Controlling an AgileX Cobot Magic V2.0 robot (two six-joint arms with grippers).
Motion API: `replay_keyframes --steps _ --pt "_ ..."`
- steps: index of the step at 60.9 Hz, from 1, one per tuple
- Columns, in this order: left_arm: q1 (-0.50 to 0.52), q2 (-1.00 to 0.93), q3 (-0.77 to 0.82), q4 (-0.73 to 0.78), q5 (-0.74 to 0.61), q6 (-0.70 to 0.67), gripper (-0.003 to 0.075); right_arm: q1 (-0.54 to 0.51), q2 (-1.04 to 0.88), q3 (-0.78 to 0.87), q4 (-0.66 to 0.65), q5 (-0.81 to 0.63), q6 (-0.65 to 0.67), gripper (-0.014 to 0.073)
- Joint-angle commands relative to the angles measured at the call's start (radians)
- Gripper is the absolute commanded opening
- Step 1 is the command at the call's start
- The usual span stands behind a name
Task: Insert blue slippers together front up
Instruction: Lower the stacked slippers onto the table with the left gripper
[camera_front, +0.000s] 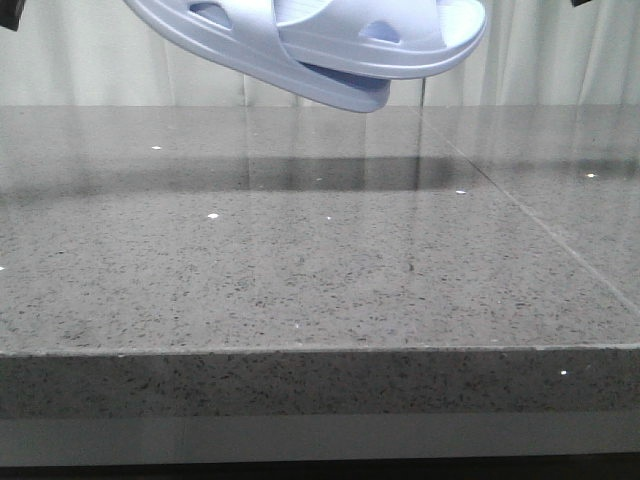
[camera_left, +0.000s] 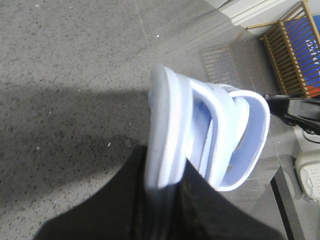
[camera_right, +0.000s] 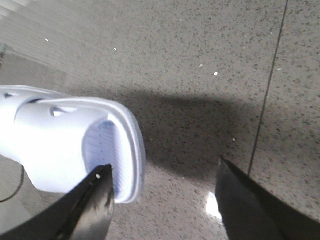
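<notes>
The two blue slippers (camera_front: 320, 45) hang high above the grey table, nested one inside the other, at the top of the front view. My left gripper (camera_left: 167, 185) is shut on the sole edge of the outer slipper (camera_left: 167, 125); the second slipper (camera_left: 235, 135) sits pushed into it. In the right wrist view the slipper's end (camera_right: 75, 145) shows beside my right gripper (camera_right: 162, 172), which is open and empty, its near finger just next to the slipper's rim. Only a dark bit of each gripper shows in the front view.
The grey speckled stone table (camera_front: 300, 260) has a seam line (camera_front: 520, 210) running down its right part. Its front edge (camera_front: 320, 348) is near. A wooden rack (camera_left: 295, 50) stands beyond the table in the left wrist view.
</notes>
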Motion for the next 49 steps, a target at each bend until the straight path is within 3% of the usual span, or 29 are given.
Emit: replay_keyframes --steps 1,27,38,44,49 --pt "-0.006 -0.024 0.000 -0.074 -0.006 -0.025 -0.0019 -0.004 -0.071 -0.037 0.022 0.044 -0.002 0.0475" --pt "-0.030 0.071 0.147 -0.124 0.009 -0.027 -0.0019 -0.004 -0.078 -0.037 0.020 0.033 -0.002 0.0474" --pt "-0.030 0.075 0.164 -0.065 -0.037 -0.027 -0.0013 -0.004 -0.078 -0.037 0.020 0.032 -0.002 0.0474" --pt "-0.030 0.075 0.164 -0.015 -0.057 -0.027 0.0050 -0.004 -0.078 -0.037 0.020 0.032 -0.002 0.0474" --pt "-0.030 0.075 0.164 0.023 -0.073 -0.027 0.0156 -0.004 -0.078 -0.037 0.020 0.032 -0.002 0.0474"
